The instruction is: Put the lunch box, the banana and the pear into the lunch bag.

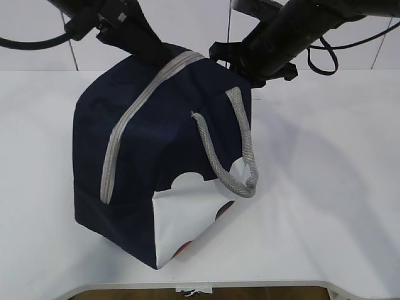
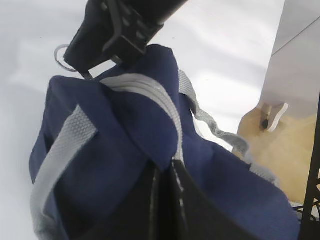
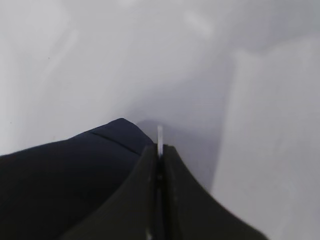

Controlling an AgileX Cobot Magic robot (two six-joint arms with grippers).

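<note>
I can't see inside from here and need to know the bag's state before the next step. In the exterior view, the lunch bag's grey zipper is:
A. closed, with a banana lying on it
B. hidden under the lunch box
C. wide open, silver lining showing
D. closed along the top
D: the grey zipper runs as one shut band over the top of the lunch bag, with no lining or contents showing.

Left gripper point(image 2: 167, 172) jaws pinch the lunch bag point(image 2: 125, 135) beside its grey zipper point(image 2: 160, 100); the right gripper point(image 2: 82, 67) meets the far end.
</note>
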